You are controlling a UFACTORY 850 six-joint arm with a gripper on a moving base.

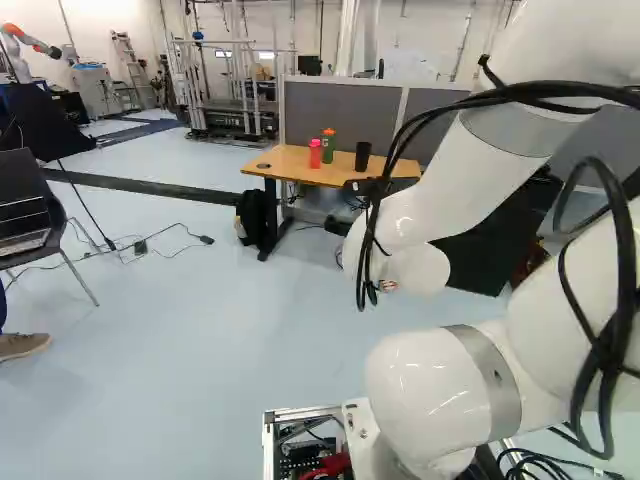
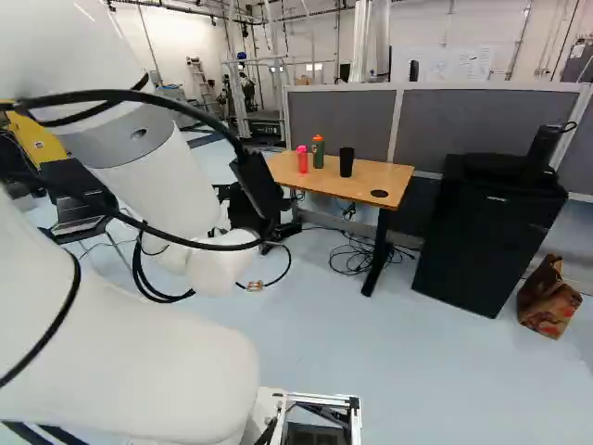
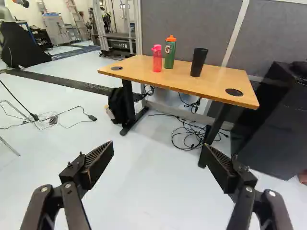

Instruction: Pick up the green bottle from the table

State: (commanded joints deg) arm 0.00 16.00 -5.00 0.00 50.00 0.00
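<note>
Wide apart, close to the wrist camera, two black fingers (image 3: pixel 98 160) are seen — the end effector (image 3: pixel 158 145) is fully released, with only pale floor (image 3: pixel 153 191) visible between its tips. Ahead, beyond the fingers, a wooden tabletop (image 3: pixel 134 69) comes into view, and three containers are carried on it, all standing. In the middle of the row is the green bottle (image 3: pixel 169 55), closed by an orange cap (image 3: pixel 171 39). Just beside it, on the side away from the black cup (image 3: pixel 198 63), the pink bottle (image 3: pixel 157 60) is seen, its lid on. The cup is open at the top, but its contents cannot be made out — nor can those of either bottle. Behind the tabletop a grey partition (image 3: pixel 187 24) is raised, and cables (image 3: pixel 189 136) are tangled on the floor below. In the right base view, a black cabinet (image 2: pixel 491 232) is placed near the tabletop, with a brown paper bag (image 2: pixel 548 301) beside it.
</note>
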